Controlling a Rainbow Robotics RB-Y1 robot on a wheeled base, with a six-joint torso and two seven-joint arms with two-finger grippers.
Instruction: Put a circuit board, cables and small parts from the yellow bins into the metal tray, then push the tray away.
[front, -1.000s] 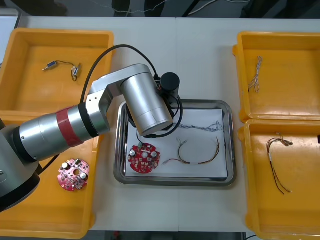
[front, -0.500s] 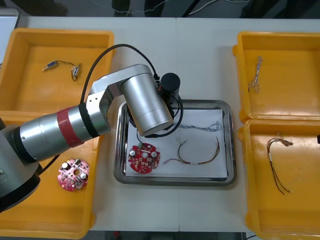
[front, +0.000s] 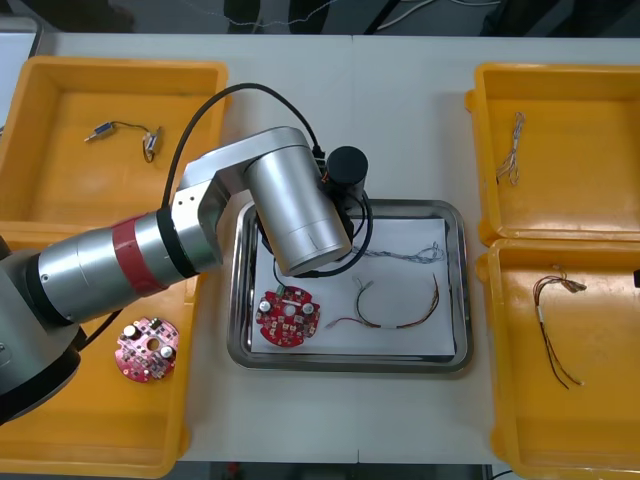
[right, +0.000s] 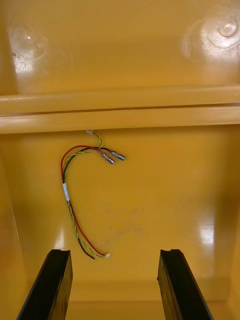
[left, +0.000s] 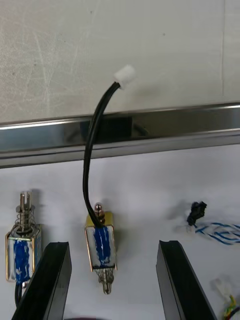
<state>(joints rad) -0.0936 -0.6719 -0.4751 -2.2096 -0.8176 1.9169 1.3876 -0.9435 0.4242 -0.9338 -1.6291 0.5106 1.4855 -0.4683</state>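
Left tool (left: 114, 245): fingers spread low over the tray (left: 150, 131), gripping nothing. A small metal part (left: 101, 247) lies between them, touching neither; a second part (left: 21, 247) lies just outside one finger. Circuit board (front: 288, 315), red and yellow cable (front: 395, 318) and blue and white cable (front: 405, 255) lie in the tray beside the tool. Loading judged complete; the push remains. Right tool (right: 115, 252): spread, idle above a spare cable (right: 75, 200) in a yellow bin (right: 150, 200). Against the earlier frame, the left arm (front: 150, 255) has edged slightly aside; contents unmoved
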